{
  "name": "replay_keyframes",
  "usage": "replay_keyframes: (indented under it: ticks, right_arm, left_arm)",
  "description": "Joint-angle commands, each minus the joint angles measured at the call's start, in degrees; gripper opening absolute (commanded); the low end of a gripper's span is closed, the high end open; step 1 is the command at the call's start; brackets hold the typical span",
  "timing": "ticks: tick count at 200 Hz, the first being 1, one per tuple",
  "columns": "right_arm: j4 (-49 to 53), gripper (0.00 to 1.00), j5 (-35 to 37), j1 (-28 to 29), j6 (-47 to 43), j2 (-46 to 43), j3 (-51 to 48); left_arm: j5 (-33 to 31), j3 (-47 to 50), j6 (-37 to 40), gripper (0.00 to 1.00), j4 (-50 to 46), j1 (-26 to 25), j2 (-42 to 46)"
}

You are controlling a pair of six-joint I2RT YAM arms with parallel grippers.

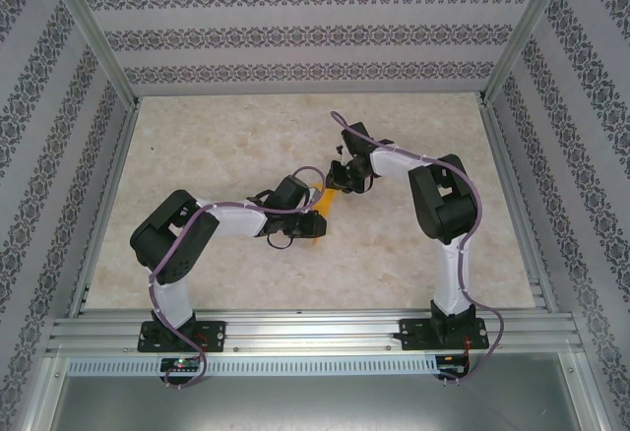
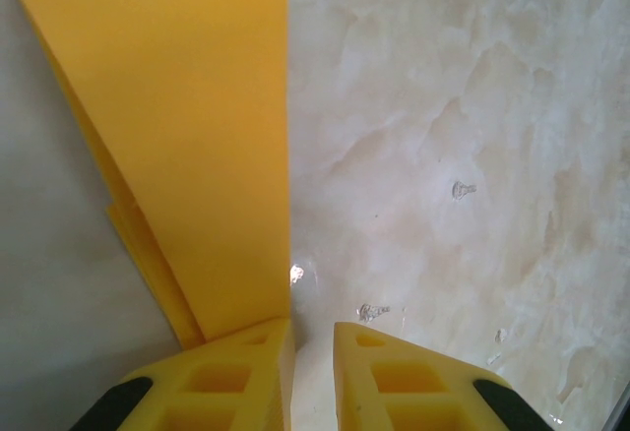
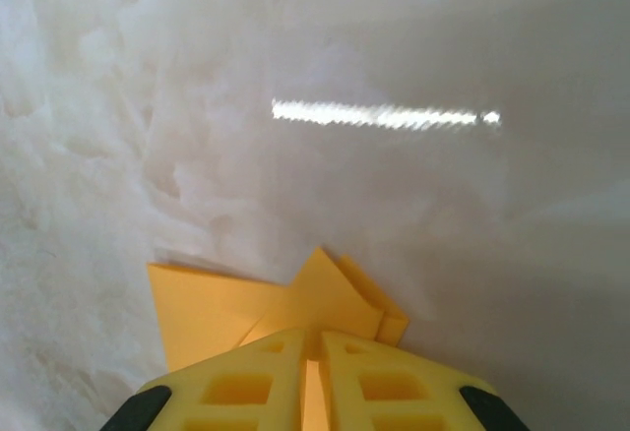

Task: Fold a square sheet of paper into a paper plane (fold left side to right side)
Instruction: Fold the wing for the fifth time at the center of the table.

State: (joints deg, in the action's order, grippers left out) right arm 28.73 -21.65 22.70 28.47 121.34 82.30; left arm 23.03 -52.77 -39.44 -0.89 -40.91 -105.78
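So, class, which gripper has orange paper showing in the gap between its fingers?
The right gripper: folded orange paper sits in its finger gap; the left gripper shows bare table there.

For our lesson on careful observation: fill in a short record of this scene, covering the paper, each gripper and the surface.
paper: orange paper, folded in layers, one end pointed
position: between the two grippers
left gripper: jaws slightly apart, nothing between them; paper's straight edge runs up to one finger
right gripper: jaws almost together, over the pointed end; grip unclear
surface: pale marbled table
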Motion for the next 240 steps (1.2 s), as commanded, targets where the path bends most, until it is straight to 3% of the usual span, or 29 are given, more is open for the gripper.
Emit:
replay_keyframes:
  ticks: [1,56,89,128,165,192,240]
  right_arm:
    - [-2.13,0.15,8.97,-3.15,-1.80,2.61,2.44]
    - [-0.61,0.15,9.75,-4.64,-3.06,4.46,5.39]
    - [-0.87,0.16,9.88,-5.19,-4.09,-0.83,4.05]
    - [-2.48,0.19,7.01,-4.79,-4.21,-10.46,-2.70]
    - [-9.14,0.19,-1.12,-1.67,0.88,-16.51,-13.28]
    - [-15.99,0.18,-6.38,1.57,6.72,-15.67,-17.72]
    - [-18.96,0.18,-6.58,4.45,9.06,-9.44,-16.71]
  left_arm:
    - [1.11,3.02,0.60,0.21,-7.39,-0.40,-3.02]
    - [1.10,3.01,0.62,0.21,-7.31,-0.40,-2.93]
    - [1.09,3.26,0.69,0.21,-6.95,-0.47,-2.52]
    - [1.28,3.12,0.89,0.22,-6.31,-0.49,-2.24]
    - [1.40,2.84,1.02,0.22,-6.27,-0.58,-2.13]
    - [1.32,2.89,1.01,0.22,-6.20,-0.58,-2.04]
    - [1.48,2.89,1.08,0.21,-6.47,-0.58,-1.65]
